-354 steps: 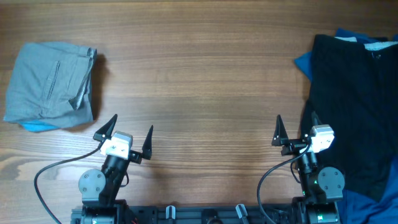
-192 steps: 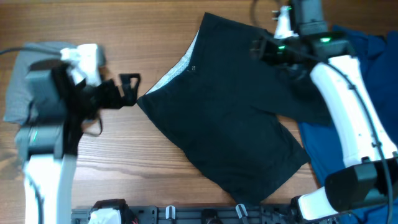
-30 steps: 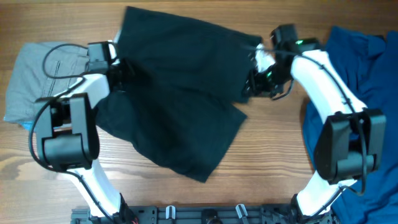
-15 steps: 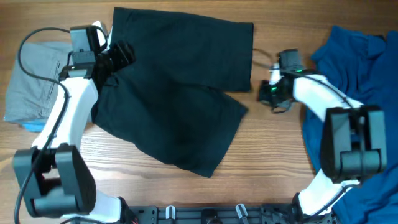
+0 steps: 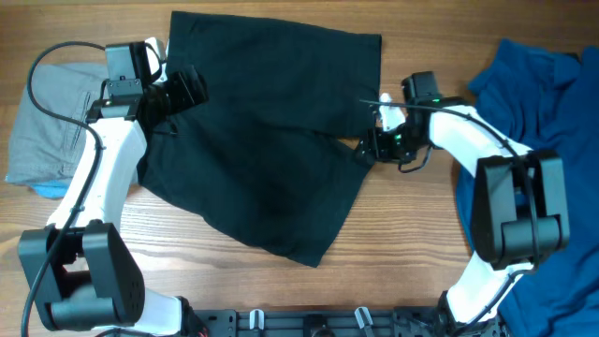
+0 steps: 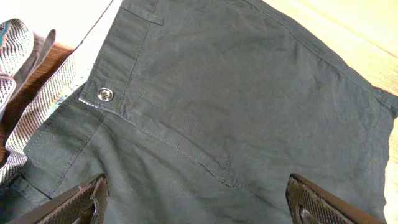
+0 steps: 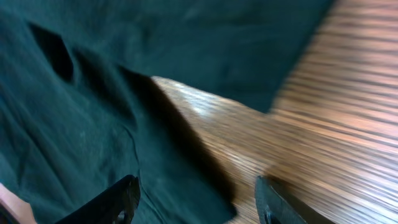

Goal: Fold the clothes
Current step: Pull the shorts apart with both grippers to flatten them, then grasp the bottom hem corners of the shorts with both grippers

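A pair of black shorts (image 5: 271, 131) lies spread flat across the middle of the table, legs pointing right. My left gripper (image 5: 182, 89) is open and hovers over the waistband at the shorts' upper left; the left wrist view shows the waistband, a metal snap (image 6: 105, 94) and the open fingers (image 6: 199, 202) above the cloth. My right gripper (image 5: 374, 142) is open, low over the right end of the shorts where the two legs part; the right wrist view (image 7: 196, 199) shows the lower leg's corner between its fingers, blurred by motion.
Folded grey shorts (image 5: 47, 131) lie at the far left on something light blue (image 5: 47, 190). A blue garment (image 5: 552, 103) is heaped at the right edge. Bare wood (image 5: 412, 243) lies in front of the shorts.
The right gripper has moved left, from beside the upper leg's hem onto the gap between the two legs. The left gripper and the shorts have barely shifted in the last moment.
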